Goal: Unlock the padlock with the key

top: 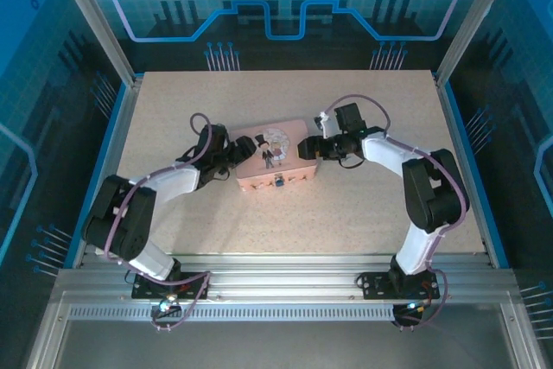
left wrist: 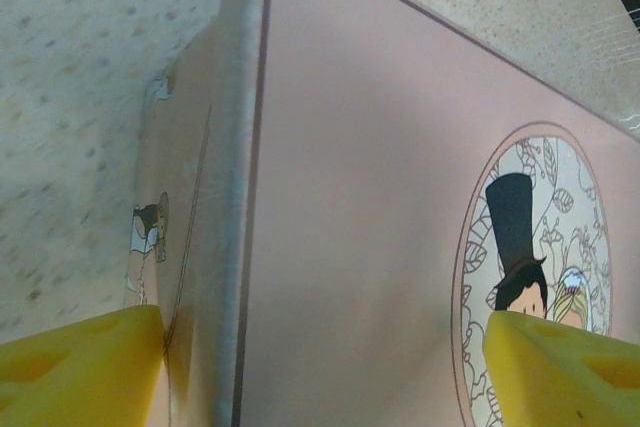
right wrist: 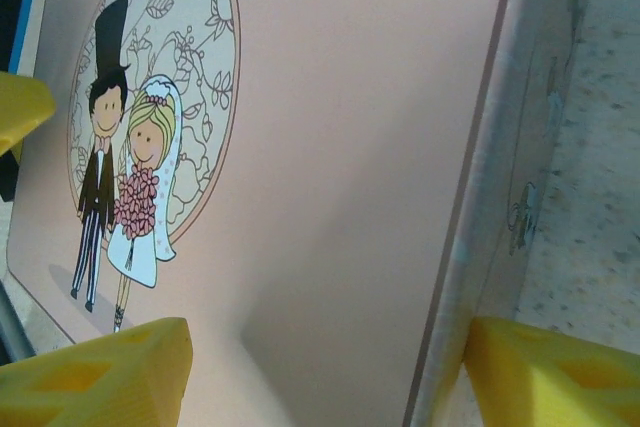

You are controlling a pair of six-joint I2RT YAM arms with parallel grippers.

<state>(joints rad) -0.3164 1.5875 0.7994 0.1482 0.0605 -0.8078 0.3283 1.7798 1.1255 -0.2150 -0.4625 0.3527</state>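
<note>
Padlock (top: 281, 182) is the goal, but the risk begins with bigger things. On the speckled table (top: 173, 101) the pink box (top: 275, 160) lies in the middle, and the left gripper (left wrist: 320, 347) and right gripper (right wrist: 325, 347) each straddle one end edge of it, yellow fingers (left wrist: 80, 367) apart, not clamped. If one pushes harder, the box can slide or rotate. Then the tiny bluish padlock, hanging on the near wall, swings away, and the key will not meet it.
</note>
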